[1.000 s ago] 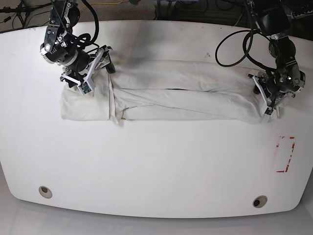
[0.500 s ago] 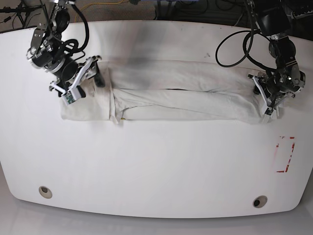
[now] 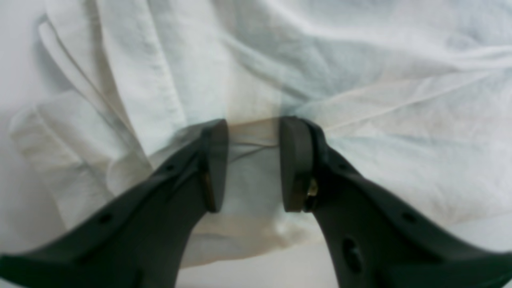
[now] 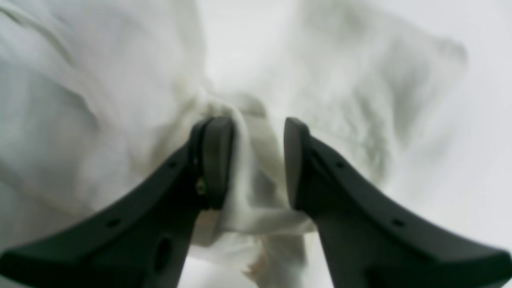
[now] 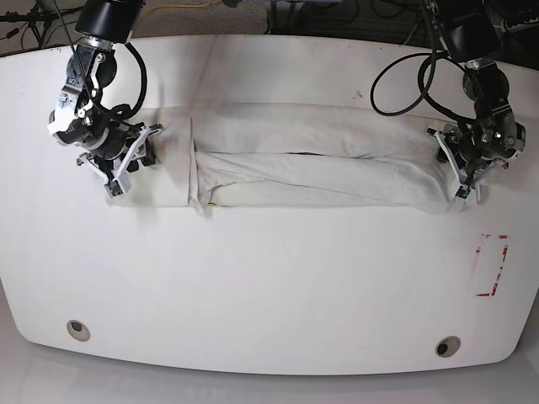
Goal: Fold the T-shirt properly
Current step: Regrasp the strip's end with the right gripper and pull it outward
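The off-white T-shirt lies as a long, wrinkled strip across the white table. My right gripper sits at the strip's left end. In the right wrist view its fingers are shut on a bunched fold of the T-shirt, around the gripper's midpoint. My left gripper is at the strip's right end. The left wrist view shows that gripper shut on a thin folded edge of the T-shirt. No printed badge shows.
A red-outlined rectangle is marked on the table at the right. Two round holes sit near the front edge. Black cables loop behind the arm on the right.
My right gripper moved left and forward from the strip's upper left to its left end and closed on the cloth. The left arm has not moved.
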`<state>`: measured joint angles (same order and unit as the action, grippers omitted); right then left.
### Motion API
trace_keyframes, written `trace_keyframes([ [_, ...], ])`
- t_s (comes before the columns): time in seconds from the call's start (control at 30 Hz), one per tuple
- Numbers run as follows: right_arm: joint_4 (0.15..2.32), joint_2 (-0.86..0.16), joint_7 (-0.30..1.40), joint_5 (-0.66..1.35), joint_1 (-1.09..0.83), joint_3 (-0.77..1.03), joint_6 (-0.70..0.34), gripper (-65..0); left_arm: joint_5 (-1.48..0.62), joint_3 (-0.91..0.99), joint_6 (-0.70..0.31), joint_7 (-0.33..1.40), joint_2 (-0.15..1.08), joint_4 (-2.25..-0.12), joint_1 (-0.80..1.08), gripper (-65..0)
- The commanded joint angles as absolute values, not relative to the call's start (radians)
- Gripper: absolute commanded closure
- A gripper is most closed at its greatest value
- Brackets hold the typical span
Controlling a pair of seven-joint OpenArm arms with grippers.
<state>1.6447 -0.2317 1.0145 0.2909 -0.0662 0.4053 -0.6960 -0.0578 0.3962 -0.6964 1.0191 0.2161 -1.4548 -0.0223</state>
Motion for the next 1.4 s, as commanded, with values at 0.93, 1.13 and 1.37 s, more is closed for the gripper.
trace_keyframes([
  [0.93, 1.782, -0.325, 0.828, 0.288, -0.196, 0.516, -0.698, -20.0, -0.015, 0.392, -0.698, 1.075, 0.214, -1.438, -0.007, -21.4],
  [1.13, 1.876, -0.321, 0.951, 0.288, -0.140, 0.527, -0.698, -20.0, -0.015, 0.392, -0.698, 1.075, 0.214, -1.438, -0.007, -21.4],
  [1.37, 1.966, -0.245, 1.050, 0.294, -0.120, 0.519, -0.698, -20.0, -0.016, 0.392, -0.698, 1.076, 0.211, -1.445, -0.008, -21.4],
])
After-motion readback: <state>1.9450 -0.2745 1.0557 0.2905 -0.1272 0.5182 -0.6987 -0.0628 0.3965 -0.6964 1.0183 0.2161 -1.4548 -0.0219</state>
